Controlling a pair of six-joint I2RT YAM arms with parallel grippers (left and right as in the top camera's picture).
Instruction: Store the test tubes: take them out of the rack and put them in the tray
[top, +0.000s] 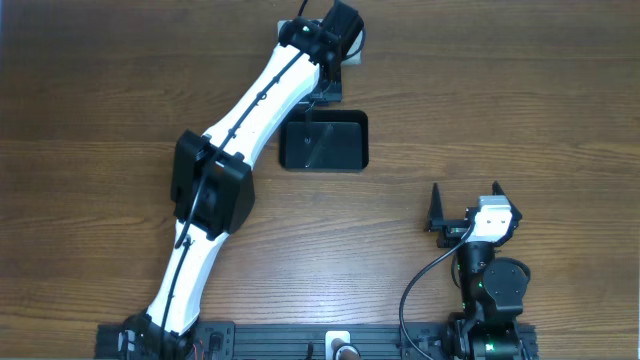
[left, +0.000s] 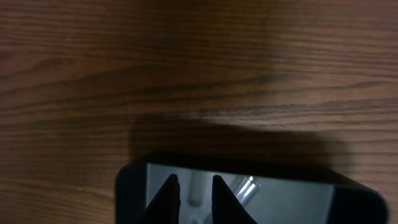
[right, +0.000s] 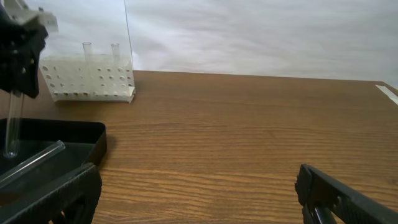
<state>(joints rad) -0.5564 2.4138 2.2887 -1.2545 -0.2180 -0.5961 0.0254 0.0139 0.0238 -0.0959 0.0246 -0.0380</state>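
**A:** One tube, the held tube (right: 12, 124), is clamped upright between the fingers of the left gripper (left: 196, 183). Its lower end looks to sit within the walls of the tray (top: 364, 145).

**B:** So the tray is straight under the fingers?

**A:** Yes. The left wrist view has the tray floor directly past the fingertips. The held tube's long axis is vertical, while a loose tube (right: 34, 160) lies flat on the tray floor just beside it.

**B:** Then the coming move turns on that difference?

**A:** I'd say so. The held tube needs tipping or lowering before it is let go, or it may topple onto the loose tube.

**B:** And the rack (right: 93, 81)?

**A:** It stands on the bench (top: 520, 100) beyond the tray's far side, with two standing tubes (right: 86, 48) in it. The left arm is much the nearer to them.

**B:** And further right?

**A:** The right gripper (top: 466, 195) has its fingers wide apart and holds nothing. It is well apart from the tray, close to its own base.
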